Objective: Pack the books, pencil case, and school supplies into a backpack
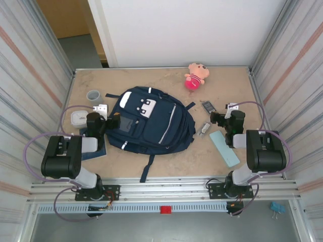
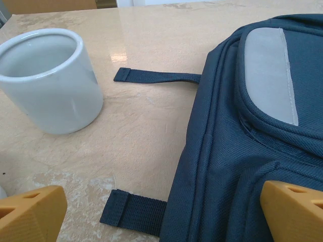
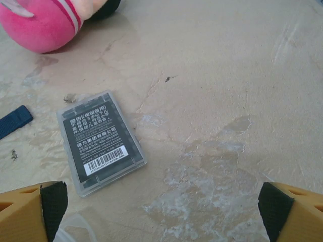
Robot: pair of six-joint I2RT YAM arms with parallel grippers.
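Orange fingertips (image 2: 30, 214) of the left hand (image 2: 161, 214) sit at the two bottom corners of its wrist view, so its jaws stand wide with nothing between them. One tip is above the bare surface (image 2: 141, 131) and the other above the left edge of the backpack (image 2: 242, 151). This hand (image 1: 107, 114) hovers low and level, pointing away from the arm bases, with the grey cup (image 2: 45, 80) ahead to its left. It looks placed to work on the backpack's side, though no opening shows there. The right hand (image 3: 161, 212) is equally wide and empty, and it faces the dark gadget (image 3: 101, 141) lying flat just ahead, with the plush toy (image 3: 40, 22) beyond. That looks like a line-up for a first pick. From above, the backpack (image 1: 149, 123) lies flat in the middle and the right hand (image 1: 222, 114) is well off to its right. The pencil case (image 1: 224, 148) lies near the right arm, and the silvery-clear piece (image 1: 203, 129) sits between case and backpack. The book (image 1: 97, 153) is partly hidden under the left arm, and a white rounded box (image 1: 78, 118) lies to the far side of it. Everything rests outside the bag, so I judge that packing has not yet begun.
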